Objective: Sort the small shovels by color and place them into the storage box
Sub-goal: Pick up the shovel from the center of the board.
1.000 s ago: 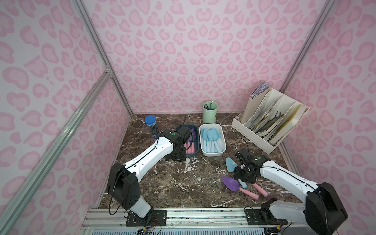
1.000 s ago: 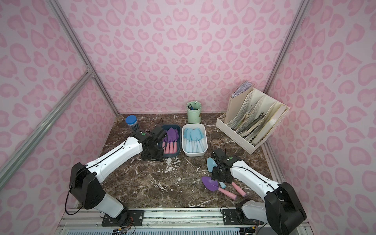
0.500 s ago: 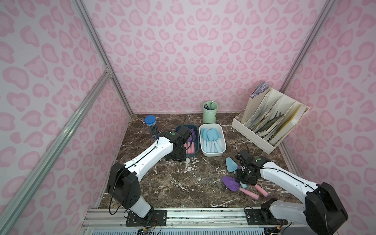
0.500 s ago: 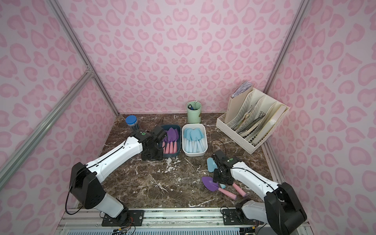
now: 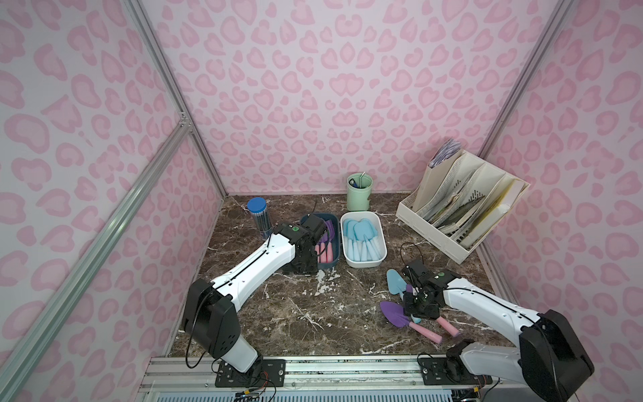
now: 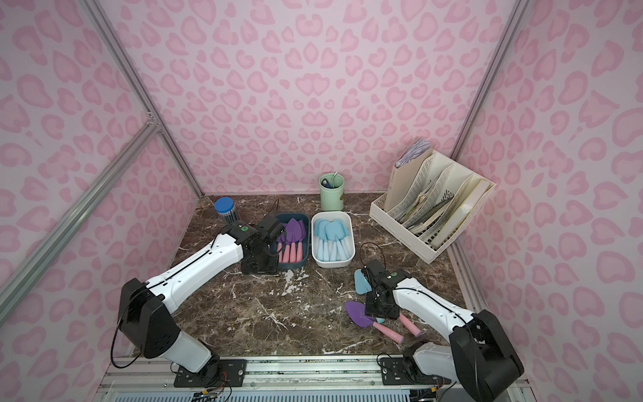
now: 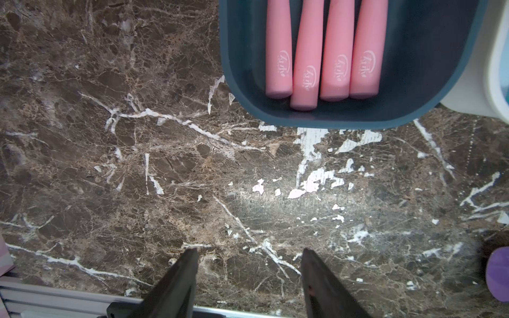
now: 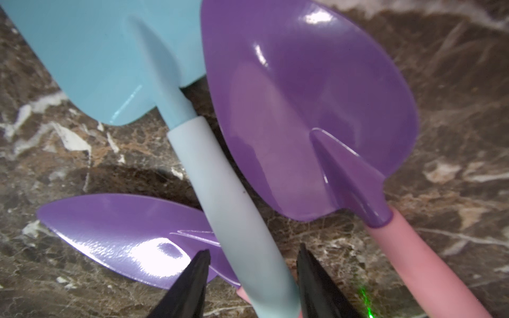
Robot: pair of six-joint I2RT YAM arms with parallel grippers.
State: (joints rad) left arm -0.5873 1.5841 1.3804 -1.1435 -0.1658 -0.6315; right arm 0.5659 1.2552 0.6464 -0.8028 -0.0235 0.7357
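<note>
The light blue shovel (image 8: pixel 192 154) is straddled at its handle by the right claw (image 8: pixel 253 249), spread and not pinching yet. The left claw (image 7: pixel 249 250) is held spread too, dark blue box (image 7: pixel 330 121) just ahead.

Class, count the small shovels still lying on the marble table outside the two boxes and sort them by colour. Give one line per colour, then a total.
Light blue shovels: 1
Purple-bladed shovels with pink handles: 2
Total: 3
</note>
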